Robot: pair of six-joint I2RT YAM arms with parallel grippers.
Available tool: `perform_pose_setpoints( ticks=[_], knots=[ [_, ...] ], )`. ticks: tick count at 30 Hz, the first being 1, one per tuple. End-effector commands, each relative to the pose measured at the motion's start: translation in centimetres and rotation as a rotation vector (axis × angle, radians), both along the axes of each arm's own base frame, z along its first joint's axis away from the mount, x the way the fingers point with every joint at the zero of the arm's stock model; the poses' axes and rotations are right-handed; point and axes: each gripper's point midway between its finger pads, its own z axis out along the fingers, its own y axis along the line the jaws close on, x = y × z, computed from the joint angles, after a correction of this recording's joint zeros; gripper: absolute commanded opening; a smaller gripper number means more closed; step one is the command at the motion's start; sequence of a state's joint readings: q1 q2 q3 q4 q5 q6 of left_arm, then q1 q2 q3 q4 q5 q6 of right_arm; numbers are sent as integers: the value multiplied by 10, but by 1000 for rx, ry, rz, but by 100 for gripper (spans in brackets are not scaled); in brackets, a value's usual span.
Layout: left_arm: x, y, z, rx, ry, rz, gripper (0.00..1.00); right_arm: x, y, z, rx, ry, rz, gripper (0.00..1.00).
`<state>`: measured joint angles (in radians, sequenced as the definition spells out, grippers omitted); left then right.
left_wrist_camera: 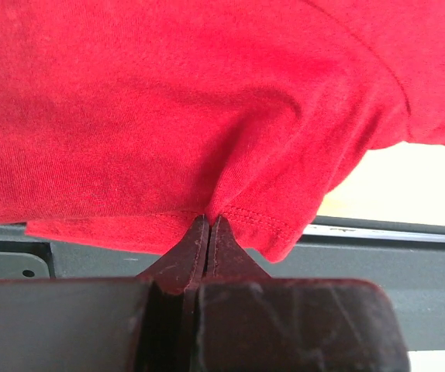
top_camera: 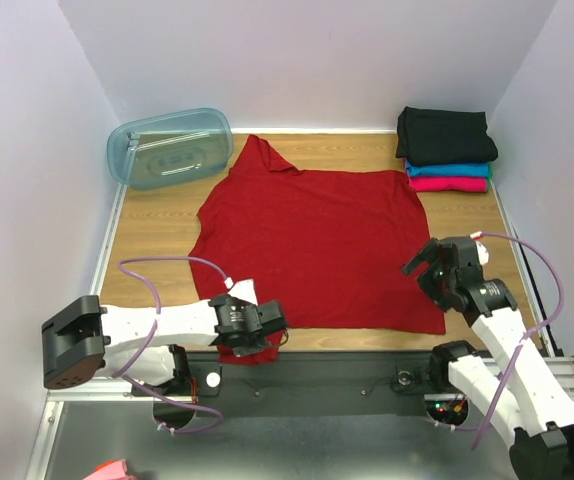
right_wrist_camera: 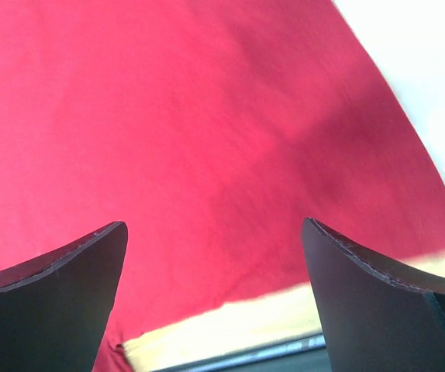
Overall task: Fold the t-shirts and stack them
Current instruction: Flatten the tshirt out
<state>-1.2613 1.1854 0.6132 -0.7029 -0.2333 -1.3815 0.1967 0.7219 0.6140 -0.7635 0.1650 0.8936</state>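
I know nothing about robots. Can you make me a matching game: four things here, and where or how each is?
1 red t-shirt
2 black t-shirt
3 plastic tub
4 left gripper

A far left corner
B shut on a red hem
C spread out mid-table
D folded, far right corner

Pairs: 1-C, 2-D, 3-A, 4-B

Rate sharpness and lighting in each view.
Top view: sharp, evenly lit. Left wrist: shirt weave crisp, left pincer base out of focus. Right wrist: shirt soft, table overexposed to white.
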Motion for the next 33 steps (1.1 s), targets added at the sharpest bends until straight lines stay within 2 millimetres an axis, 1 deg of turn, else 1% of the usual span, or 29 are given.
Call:
perform_pose_setpoints(
  ticks=[1, 2, 5, 6, 8, 12, 16, 18, 20, 23, 27, 30, 31, 33],
  knots=[
    [11, 1, 11, -20, -64, -16, 0, -31, -20, -8, 32, 111, -246, 99],
    [11, 2, 11, -24, -64, -17, 0, -38, -25, -14, 42, 125, -310, 99],
    [10, 0, 13, -39, -61, -34, 0, -43, -24, -25, 75, 135, -351, 98],
    [11, -1, 15, -43, -63, -33, 0, -46, -24, -33, 80, 153, -364, 97],
    [12, 1, 17, -39, -68, -37, 0, -46, -24, -39, 89, 160, -389, 96],
    [14, -3, 20, -58, -74, -41, 0, -50, -24, -52, 72, 211, -395, 93],
    [19, -3, 23, -43, -82, -42, 0, -58, -18, -65, 99, 267, -395, 85],
    [23, -4, 27, -43, -89, -40, 0, -63, -10, -74, 132, 297, -377, 84],
    [26, -3, 29, -39, -95, -43, 0, -66, -7, -81, 146, 318, -374, 84],
    [33, 3, 32, -23, -106, -24, 0, -66, -8, -87, 144, 333, -386, 84],
    [38, 0, 34, -50, -114, -34, 0, -62, -12, -91, 120, 336, -415, 84],
    [44, 0, 33, -51, -119, -42, 0, -56, -14, -88, 107, 314, -413, 76],
    [47, 0, 33, -48, -122, -42, 0, -53, -17, -87, 96, 298, -422, 69],
    [51, -1, 34, -44, -126, -44, 0, -49, -19, -85, 94, 279, -429, 60]
  ],
)
